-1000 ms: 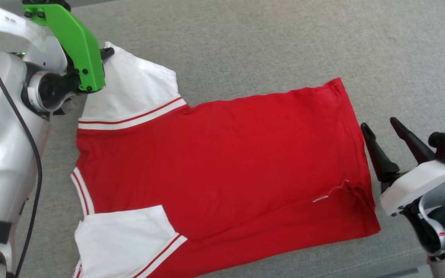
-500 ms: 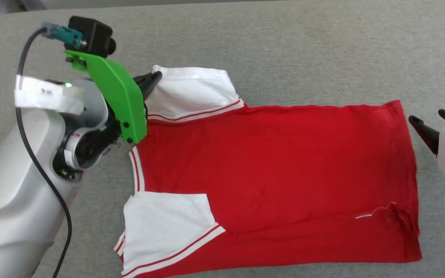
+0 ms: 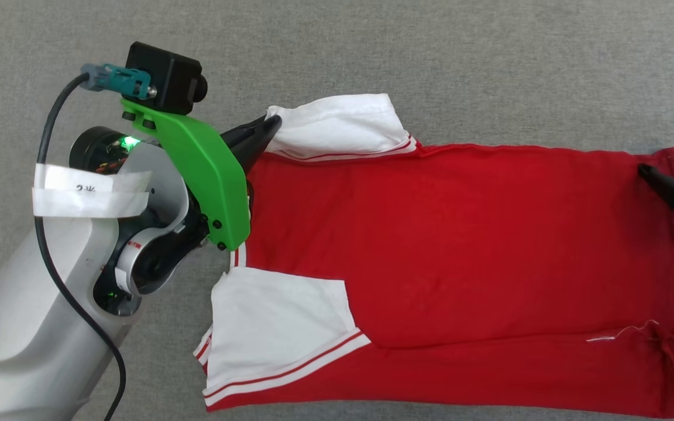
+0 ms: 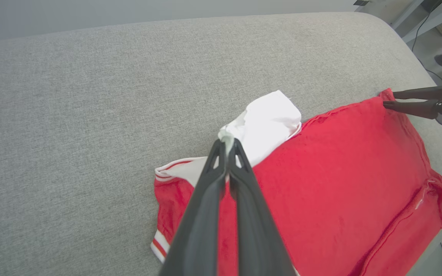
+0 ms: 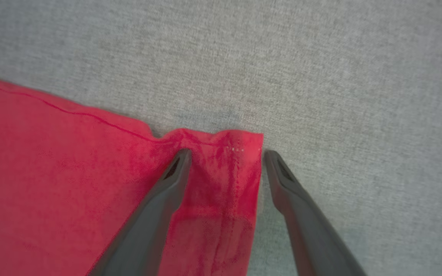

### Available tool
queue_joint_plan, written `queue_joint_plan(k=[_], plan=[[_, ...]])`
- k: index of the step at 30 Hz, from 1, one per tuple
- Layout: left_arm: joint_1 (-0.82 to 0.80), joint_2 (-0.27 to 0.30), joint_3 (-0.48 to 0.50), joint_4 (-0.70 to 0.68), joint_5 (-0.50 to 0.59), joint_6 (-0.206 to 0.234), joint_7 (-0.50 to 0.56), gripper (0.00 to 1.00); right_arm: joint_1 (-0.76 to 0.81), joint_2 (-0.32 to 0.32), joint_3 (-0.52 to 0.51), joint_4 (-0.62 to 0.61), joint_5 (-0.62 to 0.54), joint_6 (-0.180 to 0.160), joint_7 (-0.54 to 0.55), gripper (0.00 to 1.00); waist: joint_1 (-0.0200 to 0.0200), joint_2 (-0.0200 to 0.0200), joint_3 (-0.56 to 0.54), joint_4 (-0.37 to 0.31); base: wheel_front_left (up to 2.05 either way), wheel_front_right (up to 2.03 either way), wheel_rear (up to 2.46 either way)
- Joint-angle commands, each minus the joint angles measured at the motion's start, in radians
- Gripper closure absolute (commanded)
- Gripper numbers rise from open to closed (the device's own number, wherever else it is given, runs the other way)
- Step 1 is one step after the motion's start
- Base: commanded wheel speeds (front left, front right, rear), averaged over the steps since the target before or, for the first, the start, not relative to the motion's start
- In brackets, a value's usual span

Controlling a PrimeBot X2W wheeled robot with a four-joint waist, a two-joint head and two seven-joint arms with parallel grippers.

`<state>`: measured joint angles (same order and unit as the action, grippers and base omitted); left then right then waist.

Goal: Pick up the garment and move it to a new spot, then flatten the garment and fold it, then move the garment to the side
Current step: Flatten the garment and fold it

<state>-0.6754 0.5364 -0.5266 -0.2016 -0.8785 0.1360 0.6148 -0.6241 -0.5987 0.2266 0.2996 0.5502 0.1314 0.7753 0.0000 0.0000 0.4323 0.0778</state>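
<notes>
1. Left claw [image 4: 226,141] is pressed together, pinching the tip of the far white sleeve [image 3: 343,126] of the garment [image 3: 460,234].
2. I see the garment lying spread, plain red side up, on the grey fabric tabletop [image 3: 489,58], collar end on my left.
3. Right claw [image 5: 225,153] stands spread astride the far hem corner [image 5: 244,143], one finger on red cloth, the other just off its edge.

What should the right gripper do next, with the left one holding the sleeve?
Probably close the right gripper on the hem corner. Its jaws stand open with that corner between them. The left gripper is shut on the white sleeve, so the garment would then be held at both ends, ready to lift.
</notes>
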Motion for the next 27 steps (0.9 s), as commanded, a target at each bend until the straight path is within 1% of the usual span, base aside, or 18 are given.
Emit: queue_joint_plan(k=[1,6,7,8,9,13,17,27], plan=[[0.016,-0.002,-0.001,-0.002,0.01,0.0,-0.012,1.0,-0.009,0.003,0.014,0.019,0.006,-0.001,-0.001,0.0,0.0,0.0,0.018,0.017,0.0,0.0,0.0],[0.014,-0.002,-0.004,0.01,0.012,-0.007,-0.019,1.0,-0.002,0.009,0.041,0.052,0.026,-0.001,0.001,0.0,0.0,0.0,0.028,0.028,0.0,0.0,0.0],[0.014,-0.003,-0.004,0.013,0.012,-0.009,-0.021,1.0,0.001,0.011,0.047,0.058,0.032,-0.001,0.006,0.28,0.0,0.0,0.028,0.029,0.0,0.0,0.0],[0.014,-0.004,-0.004,0.019,0.011,-0.01,-0.024,1.0,0.005,0.011,0.053,0.063,0.037,-0.001,0.01,0.85,0.0,0.0,0.028,0.03,0.0,0.0,0.0],[0.014,-0.004,-0.003,0.023,0.011,-0.011,-0.027,1.0,0.007,0.012,0.058,0.065,0.041,-0.001,0.011,1.0,0.0,0.0,0.026,0.031,0.0,0.0,0.0],[0.019,-0.005,0.001,0.048,0.014,-0.013,-0.045,1.0,0.012,0.016,0.063,0.076,0.056,-0.001,-0.003,1.0,0.0,0.0,0.012,0.028,0.0,0.0,0.0],[0.028,-0.004,0.008,0.08,0.014,-0.017,-0.066,1.0,0.013,0.017,0.058,0.085,0.062,-0.001,-0.039,1.0,0.0,0.0,-0.013,0.019,0.0,0.0,0.0],[0.065,-0.006,0.011,0.151,0.015,-0.023,-0.114,1.0,0.012,0.026,0.03,0.094,0.079,-0.001,-0.2,1.0,0.0,0.0,-0.103,-0.01,0.0,0.0,0.0]])
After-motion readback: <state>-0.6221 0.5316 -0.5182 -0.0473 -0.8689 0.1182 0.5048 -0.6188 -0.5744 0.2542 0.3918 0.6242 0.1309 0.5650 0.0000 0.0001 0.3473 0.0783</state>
